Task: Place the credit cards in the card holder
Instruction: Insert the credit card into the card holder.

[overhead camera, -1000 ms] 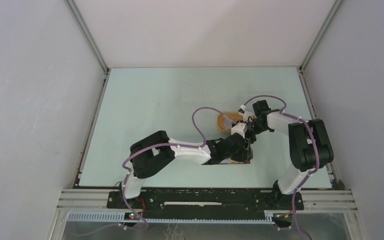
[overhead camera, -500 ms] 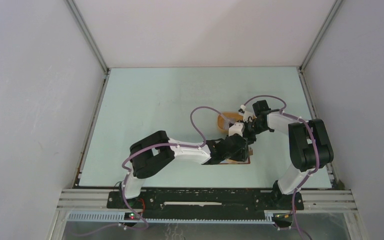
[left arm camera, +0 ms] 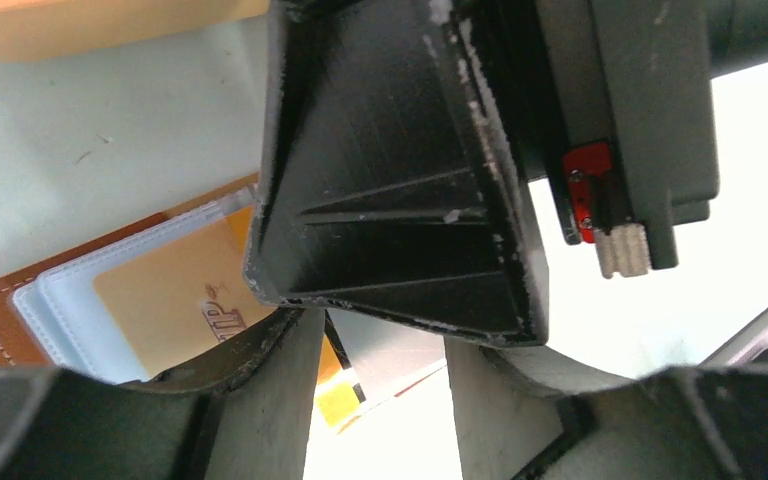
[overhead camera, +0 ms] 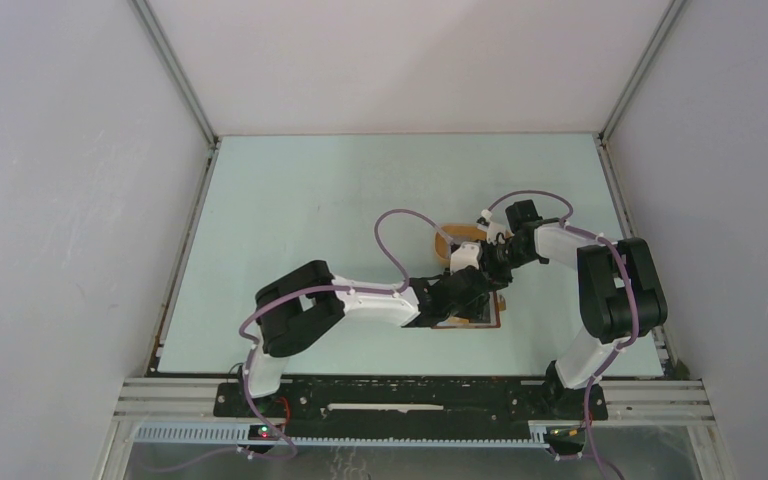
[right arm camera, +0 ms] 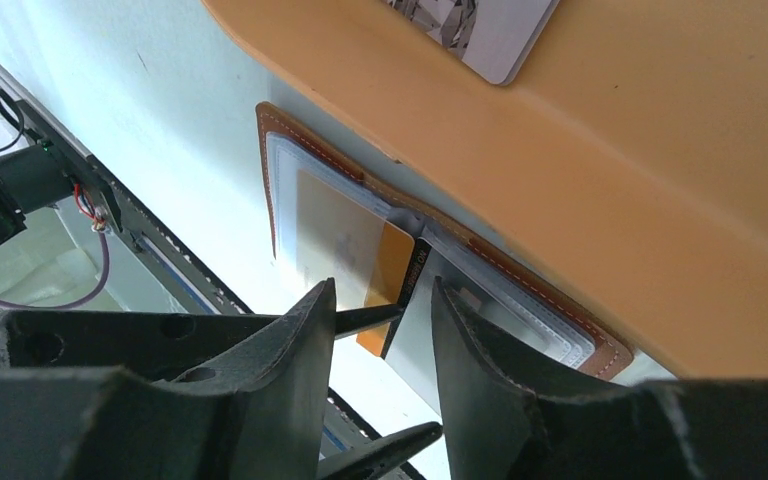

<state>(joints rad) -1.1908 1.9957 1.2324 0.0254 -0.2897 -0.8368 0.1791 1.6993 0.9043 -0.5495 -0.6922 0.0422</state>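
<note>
The card holder (right arm camera: 278, 150) lies open on the table beside the orange tray, brown leather with clear sleeves; an orange card (left arm camera: 160, 290) sits in one sleeve. A pale grey credit card (right arm camera: 430, 335) with a dark stripe lies slanted on the holder, one end at a sleeve. My right gripper (right arm camera: 382, 295) hovers over it, open, with a gap between the card's striped edge and the near finger. My left gripper (left arm camera: 385, 345) is open too; one fingertip (right arm camera: 370, 318) touches the card's striped edge. Another credit card (right arm camera: 480, 30) rests in the tray. From above, both grippers (overhead camera: 465, 290) (overhead camera: 490, 265) crowd over the holder (overhead camera: 488, 322).
The orange-yellow oval tray (overhead camera: 450, 238) stands just behind the holder, its rim (right arm camera: 560, 200) close above it. The table's near edge and the black base rail (overhead camera: 410, 395) lie just in front. White walls enclose the table on three sides.
My right jaws have widened a little. The left gripper has shifted slightly left and back, uncovering more of the holder's near right corner.
</note>
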